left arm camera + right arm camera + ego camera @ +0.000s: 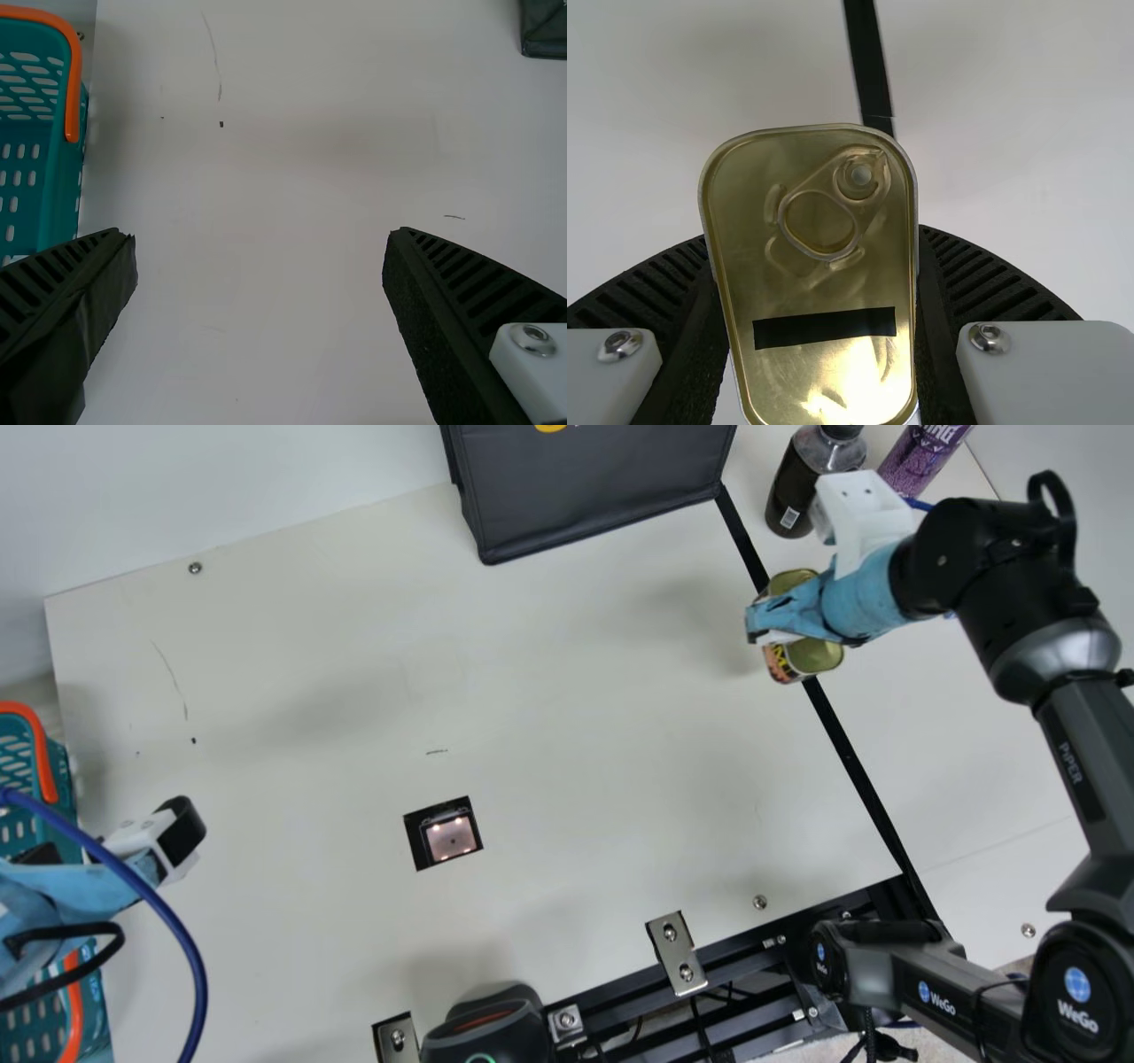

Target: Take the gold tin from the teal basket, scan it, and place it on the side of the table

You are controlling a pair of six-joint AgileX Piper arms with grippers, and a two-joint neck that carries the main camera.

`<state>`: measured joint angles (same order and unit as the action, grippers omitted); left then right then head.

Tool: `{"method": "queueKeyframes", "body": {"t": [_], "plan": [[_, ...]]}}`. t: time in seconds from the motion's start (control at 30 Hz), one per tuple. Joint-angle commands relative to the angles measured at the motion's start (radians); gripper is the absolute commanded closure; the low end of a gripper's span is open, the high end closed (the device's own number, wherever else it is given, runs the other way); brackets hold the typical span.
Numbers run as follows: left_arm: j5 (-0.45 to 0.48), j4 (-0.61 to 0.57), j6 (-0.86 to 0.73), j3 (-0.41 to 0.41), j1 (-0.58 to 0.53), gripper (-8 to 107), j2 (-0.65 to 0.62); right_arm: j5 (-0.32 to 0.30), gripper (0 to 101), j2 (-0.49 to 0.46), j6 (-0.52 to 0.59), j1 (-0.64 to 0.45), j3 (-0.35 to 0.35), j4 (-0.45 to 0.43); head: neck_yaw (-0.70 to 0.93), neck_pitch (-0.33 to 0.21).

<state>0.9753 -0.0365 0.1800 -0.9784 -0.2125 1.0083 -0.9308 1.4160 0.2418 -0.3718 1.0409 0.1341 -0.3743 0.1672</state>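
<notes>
A: "Start with surface and surroundings."

B: "Cream table (567, 708), lightly scratched, with a small lit scanning window (450, 837) set into it. Crossed toward the right by a black strip (850, 762). At the far edge, a dark bag (594, 500); farther right, a dark bottle (788, 496) beside a purple container (921, 462). Along the near edge, dark framework (744, 948). At far left, a teal basket (62, 766) with orange handles."

A: "And the gold tin (819, 657)? Location, then appearance."

B: "In the right gripper (788, 622), at the black strip; unable to tell whether touching the table. Rounded oblong, shiny, with a ring-pull (819, 221) toward one end, a black bar (824, 328) across the lid and bright glare beyond. Printed side, partly orange, in the main view."

A: "Fingers?"

B: "Right: clamped on the tin's long sides. Left gripper (106, 850): spread wide, near the basket."
</notes>
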Motion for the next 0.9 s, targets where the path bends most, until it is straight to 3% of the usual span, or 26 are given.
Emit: {"method": "queueKeyframes", "body": {"t": [0.0,0.33,0.87], "plan": [[0.0,0.0,0.0,0.0,0.0,9,0.0,-0.002,101,0.006,0.045,-0.046,0.003,0.005,-0.002,-0.029],[0.0,0.0,0.0,0.0,0.0,9,0.0,0.018,101,0.056,0.196,-0.169,0.016,0.003,-0.002,-0.029],[0.0,0.0,0.0,0.0,0.0,9,0.0,0.127,101,0.17,0.341,-0.245,0.036,-0.044,-0.002,-0.029]]}}
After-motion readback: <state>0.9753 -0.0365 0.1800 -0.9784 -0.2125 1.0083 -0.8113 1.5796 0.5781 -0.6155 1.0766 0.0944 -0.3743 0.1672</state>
